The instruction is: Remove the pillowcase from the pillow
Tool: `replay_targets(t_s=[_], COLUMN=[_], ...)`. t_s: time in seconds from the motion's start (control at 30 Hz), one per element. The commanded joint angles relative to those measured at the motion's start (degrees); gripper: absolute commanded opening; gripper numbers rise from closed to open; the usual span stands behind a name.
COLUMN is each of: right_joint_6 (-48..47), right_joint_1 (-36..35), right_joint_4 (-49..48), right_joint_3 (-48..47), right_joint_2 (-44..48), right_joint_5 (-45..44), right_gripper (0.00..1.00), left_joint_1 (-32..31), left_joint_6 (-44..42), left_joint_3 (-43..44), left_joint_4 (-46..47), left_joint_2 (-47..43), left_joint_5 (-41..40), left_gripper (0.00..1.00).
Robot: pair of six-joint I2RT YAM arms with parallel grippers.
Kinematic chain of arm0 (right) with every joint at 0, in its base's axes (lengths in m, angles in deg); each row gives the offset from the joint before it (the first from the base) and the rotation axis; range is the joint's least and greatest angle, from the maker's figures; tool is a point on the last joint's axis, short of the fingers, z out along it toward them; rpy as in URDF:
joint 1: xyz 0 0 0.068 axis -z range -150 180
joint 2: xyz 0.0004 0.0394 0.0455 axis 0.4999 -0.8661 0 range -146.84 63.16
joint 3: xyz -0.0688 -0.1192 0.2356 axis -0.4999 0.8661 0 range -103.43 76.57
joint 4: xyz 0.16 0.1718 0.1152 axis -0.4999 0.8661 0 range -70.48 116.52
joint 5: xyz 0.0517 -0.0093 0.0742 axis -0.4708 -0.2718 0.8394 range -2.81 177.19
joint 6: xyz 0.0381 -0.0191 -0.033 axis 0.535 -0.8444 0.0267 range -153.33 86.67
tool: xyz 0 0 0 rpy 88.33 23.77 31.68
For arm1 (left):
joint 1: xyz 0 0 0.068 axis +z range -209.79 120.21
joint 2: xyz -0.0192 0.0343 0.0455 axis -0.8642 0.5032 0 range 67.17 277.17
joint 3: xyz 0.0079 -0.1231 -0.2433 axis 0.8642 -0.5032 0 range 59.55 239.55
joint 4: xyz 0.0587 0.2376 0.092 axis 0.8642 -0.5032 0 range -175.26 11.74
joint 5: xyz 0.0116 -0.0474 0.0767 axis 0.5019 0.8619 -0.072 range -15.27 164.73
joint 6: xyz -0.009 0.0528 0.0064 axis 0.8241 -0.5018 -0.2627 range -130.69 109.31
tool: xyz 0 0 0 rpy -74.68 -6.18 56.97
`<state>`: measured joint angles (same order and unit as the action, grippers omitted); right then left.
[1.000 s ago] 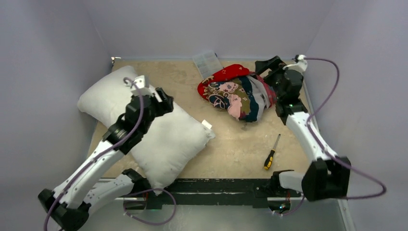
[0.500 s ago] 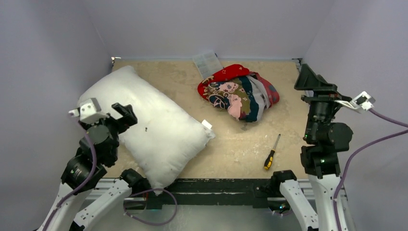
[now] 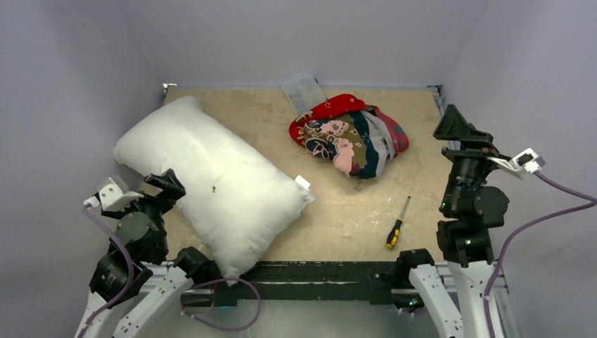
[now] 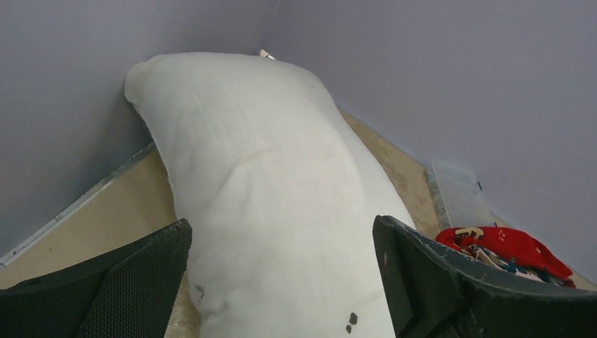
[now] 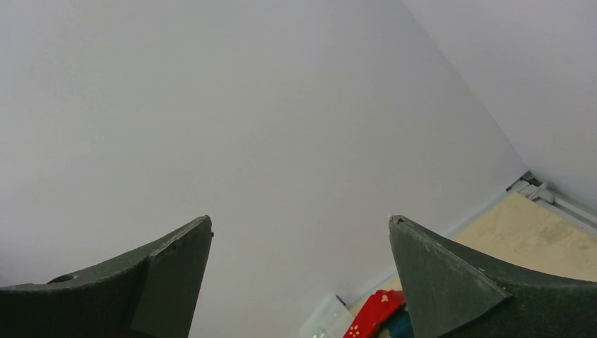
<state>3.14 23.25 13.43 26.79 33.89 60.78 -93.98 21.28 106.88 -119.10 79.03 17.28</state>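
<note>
The white pillow (image 3: pixel 211 183) lies bare, slanting across the left of the table, a small white tag at its right corner; it fills the left wrist view (image 4: pixel 267 190). The red printed pillowcase (image 3: pixel 348 134) lies crumpled in a heap at the back centre-right, apart from the pillow; a bit of it shows in the left wrist view (image 4: pixel 507 246) and the right wrist view (image 5: pixel 369 313). My left gripper (image 3: pixel 165 186) is open and empty, pulled back at the pillow's near left side. My right gripper (image 3: pixel 457 127) is open and empty, raised at the right edge.
A screwdriver (image 3: pixel 398 223) with a yellow and black handle lies on the table near the front right. A clear plastic compartment box (image 3: pixel 303 91) sits against the back wall behind the pillowcase. Grey walls close in the table on three sides.
Both arms have drawn back toward their bases: the left from on top of the pillow, the right from the pillowcase heap. Pillow and pillowcase lie still.
</note>
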Motion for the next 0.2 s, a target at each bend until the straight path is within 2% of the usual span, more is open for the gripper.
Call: replay_targets(t_s=[0.0, 0.17], right_joint_6=[0.8, 0.9], right_joint_1=[-0.2, -0.3], right_joint_4=[0.8, 0.9], right_joint_3=[-0.7, -0.7], right_joint_2=[-1.8, -2.0], right_joint_5=[-1.8, -1.4], right_gripper=[0.97, 0.98], left_joint_1=[0.1, 0.1], left_joint_6=[1.5, 1.8], left_joint_3=[-0.3, -0.4], left_joint_4=[0.2, 0.0], left_joint_2=[-0.5, 0.2], left_joint_5=[-2.5, -3.4], left_gripper=[0.99, 0.99])
